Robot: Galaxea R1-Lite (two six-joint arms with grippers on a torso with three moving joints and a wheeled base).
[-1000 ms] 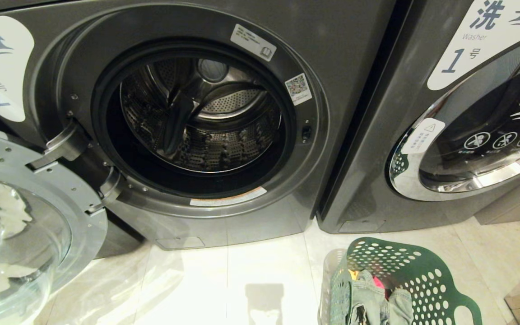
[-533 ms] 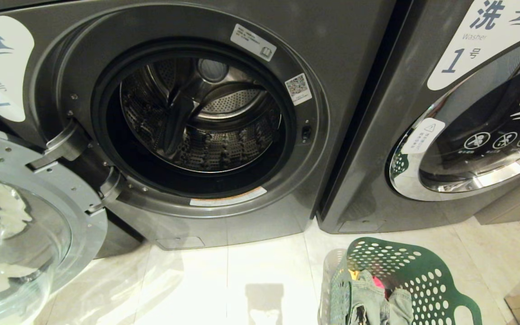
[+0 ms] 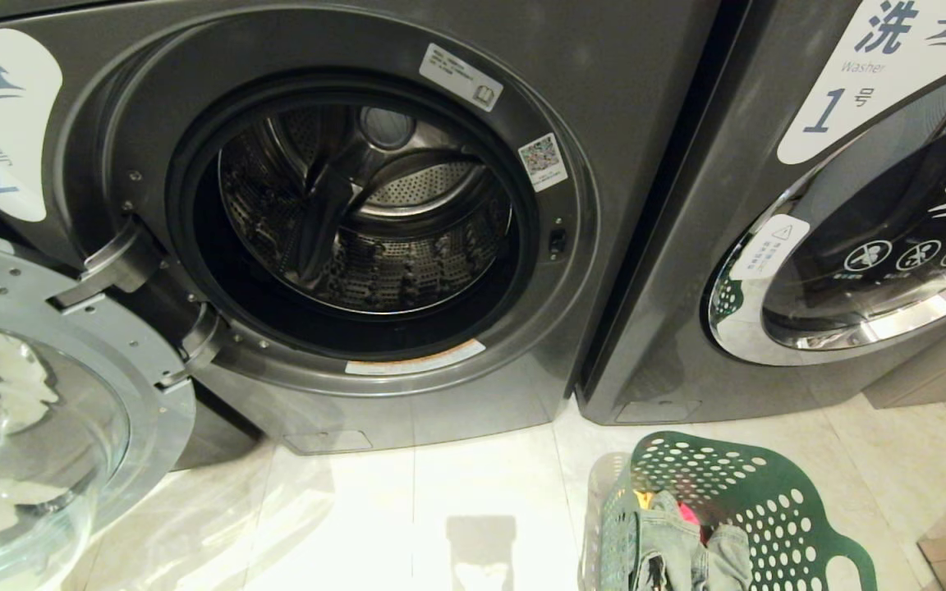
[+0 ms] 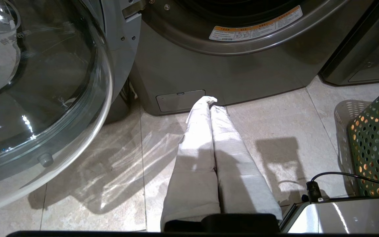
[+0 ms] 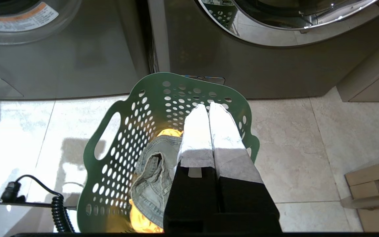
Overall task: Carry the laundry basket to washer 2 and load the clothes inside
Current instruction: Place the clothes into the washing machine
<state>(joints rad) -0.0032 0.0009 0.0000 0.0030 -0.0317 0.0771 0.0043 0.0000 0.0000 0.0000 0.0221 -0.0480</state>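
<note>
Tiled floor | laundry basket before washer 1 | washer 2 open

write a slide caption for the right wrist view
Shut right end effector poised above the green laundry basket of clothes on the floor.

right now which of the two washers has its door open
Washer 2, on the left in the head view: its glass door is swung out, baring the drum. The washer labelled 1 beside it has its chrome-rimmed door shut.
</note>
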